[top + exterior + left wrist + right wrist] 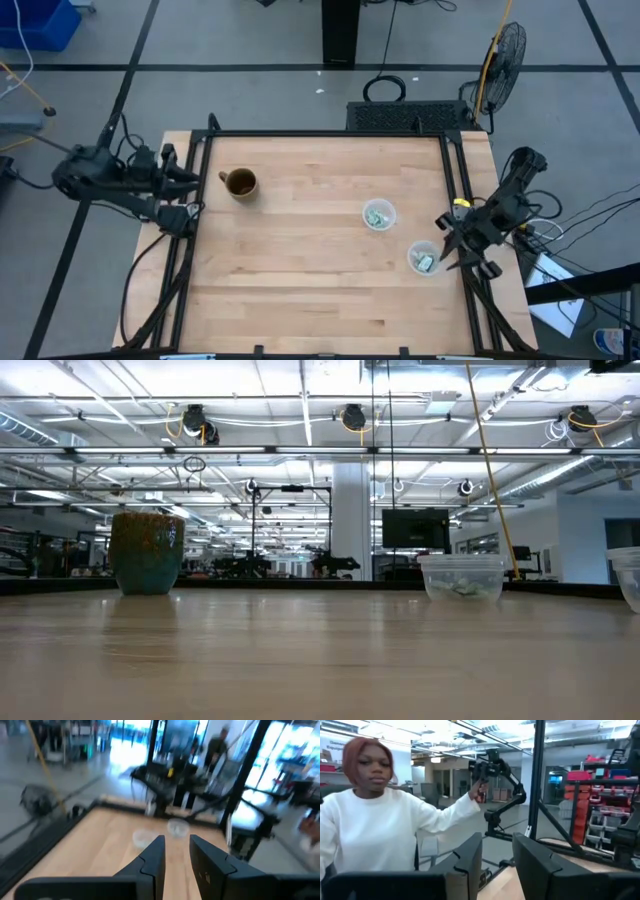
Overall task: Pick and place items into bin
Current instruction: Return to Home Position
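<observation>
Pale green and white packets lie inside two small clear round tubs, one (378,215) near the table's middle right and one (423,258) closer to the right edge. The low view shows the first tub (461,575) and the second (628,578) cut off by the frame edge. No loose packets show on the wood. My left gripper (190,180) is moving, partly open, at the left edge beside the brown mug (238,183); its own view shows the fingers apart (176,856). My right gripper (447,240) is moving, partly open, at the right edge, close to the nearer tub, fingers apart (497,862).
The brown mug (147,552) stands upright at the far left. A black frame rail (330,134) runs around the table. Bare wood (300,280) spreads over the middle and near side. A person in a white top (375,835) stands beyond the table, one hand on another arm rig.
</observation>
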`<action>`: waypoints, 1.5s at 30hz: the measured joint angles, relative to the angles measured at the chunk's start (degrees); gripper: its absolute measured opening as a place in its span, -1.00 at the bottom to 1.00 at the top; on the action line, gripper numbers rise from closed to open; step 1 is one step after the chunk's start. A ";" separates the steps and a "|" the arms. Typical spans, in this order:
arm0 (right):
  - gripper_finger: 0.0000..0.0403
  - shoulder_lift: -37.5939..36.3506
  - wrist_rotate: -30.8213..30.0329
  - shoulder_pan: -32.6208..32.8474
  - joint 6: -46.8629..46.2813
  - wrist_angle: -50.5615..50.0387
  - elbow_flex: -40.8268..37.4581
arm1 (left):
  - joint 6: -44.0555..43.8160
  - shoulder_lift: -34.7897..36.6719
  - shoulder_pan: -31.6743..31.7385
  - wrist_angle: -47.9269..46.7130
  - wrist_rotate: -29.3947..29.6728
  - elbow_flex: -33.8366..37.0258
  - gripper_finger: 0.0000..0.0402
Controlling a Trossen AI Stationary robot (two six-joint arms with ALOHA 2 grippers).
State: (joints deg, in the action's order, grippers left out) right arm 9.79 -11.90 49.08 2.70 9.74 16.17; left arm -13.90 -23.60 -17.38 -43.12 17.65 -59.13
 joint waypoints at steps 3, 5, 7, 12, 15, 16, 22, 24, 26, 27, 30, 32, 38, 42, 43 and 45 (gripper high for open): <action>-0.49 -1.60 -0.11 -0.04 0.68 2.40 -2.92 | 2.67 6.72 -0.03 8.28 -2.33 8.46 -0.54; -0.49 -2.64 -0.16 -0.12 2.71 3.00 -3.54 | 3.80 10.72 -0.03 11.25 -4.34 12.14 -0.54; -0.49 -3.36 -1.86 -0.80 3.21 2.98 -3.85 | 4.07 14.82 -0.03 13.54 -5.40 14.39 -0.54; -0.49 -4.14 -7.61 -4.13 2.44 2.48 -4.25 | 6.23 22.44 -0.03 13.27 -5.60 16.39 -0.54; -0.49 -4.13 -5.97 -6.31 3.13 2.09 -4.27 | 6.74 23.26 -0.01 13.20 -5.56 16.54 -0.54; -0.49 -4.04 -5.87 -6.98 3.09 1.98 -4.27 | 6.72 23.26 -0.01 11.99 -5.82 16.62 -0.54; -0.49 -3.64 -1.44 -10.66 0.80 1.55 -4.81 | 7.33 23.30 0.04 12.98 -6.36 20.32 -0.54; -0.49 -3.61 1.27 -11.71 0.72 2.91 -5.80 | 7.00 23.32 0.04 16.20 -6.25 22.91 -0.54; -0.49 -3.68 2.94 -12.64 0.72 5.35 -7.07 | 6.31 23.32 0.04 19.59 -6.09 26.95 -0.54; -0.49 -3.66 3.17 -13.10 0.72 6.68 -7.78 | 6.29 23.32 0.04 21.25 -6.16 29.25 -0.54; -0.49 -3.64 2.98 -14.61 -0.55 8.72 -9.64 | 5.22 23.35 0.04 29.12 -7.69 35.95 -0.54; -0.49 -3.64 3.02 -15.76 -1.89 9.08 -10.31 | 3.93 23.35 0.04 32.82 -9.94 40.88 -0.54; -0.49 -3.64 3.17 -18.94 -4.00 9.24 -11.00 | 2.75 23.35 0.04 44.47 -11.60 51.39 -0.54; -0.49 -3.64 3.18 -20.82 -3.22 9.18 -11.00 | 3.08 23.35 0.07 48.96 -11.12 54.92 -0.54; -0.49 -3.64 3.17 -21.45 -2.87 9.18 -11.00 | 3.40 23.35 0.12 49.79 -10.50 55.45 -0.54; -0.49 -3.64 3.15 -23.19 -2.49 8.99 -11.00 | 3.78 23.34 0.66 50.10 -9.43 56.24 -0.54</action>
State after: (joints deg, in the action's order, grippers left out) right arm 6.15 -8.75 25.89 0.21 18.73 5.17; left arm -10.12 -0.26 -16.72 6.98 8.21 -2.89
